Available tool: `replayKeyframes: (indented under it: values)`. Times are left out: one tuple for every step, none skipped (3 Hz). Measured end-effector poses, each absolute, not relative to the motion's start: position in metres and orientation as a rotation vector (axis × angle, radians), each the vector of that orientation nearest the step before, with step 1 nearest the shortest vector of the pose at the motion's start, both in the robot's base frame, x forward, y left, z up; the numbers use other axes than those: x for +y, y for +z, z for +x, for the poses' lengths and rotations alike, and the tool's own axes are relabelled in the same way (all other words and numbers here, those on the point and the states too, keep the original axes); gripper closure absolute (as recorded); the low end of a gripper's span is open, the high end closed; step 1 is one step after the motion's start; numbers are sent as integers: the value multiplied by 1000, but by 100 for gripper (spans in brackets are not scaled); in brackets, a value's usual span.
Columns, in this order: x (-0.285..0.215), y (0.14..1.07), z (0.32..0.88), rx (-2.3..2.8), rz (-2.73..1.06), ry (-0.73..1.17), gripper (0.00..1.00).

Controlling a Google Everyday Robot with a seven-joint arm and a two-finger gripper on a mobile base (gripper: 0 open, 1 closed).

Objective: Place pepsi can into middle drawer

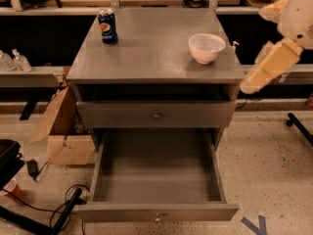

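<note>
- Camera view: you look down on a grey cabinet [156,58] from the front.
- Your can [107,26] stands upright on the cabinet top, near the back left corner.
- A white bowl [206,47] sits on the same top toward the right, well apart from the can.
- The middle drawer [156,212] is pulled out, its deep tray showing and bare, with a small knob centred on its front panel.
- Above it, another drawer front [122,114] with a knob sits flush and shows no tray.
- Your gripper [257,80] hangs off the cabinet's right side, near the top's right edge and touching nothing; you cannot tell whether it is parted or closed.
- A cardboard box [63,131] sits on the floor left of the cabinet.
</note>
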State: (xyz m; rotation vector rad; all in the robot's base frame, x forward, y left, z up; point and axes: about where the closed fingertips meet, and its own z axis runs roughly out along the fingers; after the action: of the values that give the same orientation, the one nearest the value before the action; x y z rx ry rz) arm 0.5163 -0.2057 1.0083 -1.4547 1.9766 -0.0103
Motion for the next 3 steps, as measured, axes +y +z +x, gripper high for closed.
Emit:
replayKeyframes:
  values:
    - [-175,1037,615,1702,-1318,114,0]
    - [-156,1062,671,1526,-1257,179,0]
    - [-128,1072,718,1365,-1136,296,0]
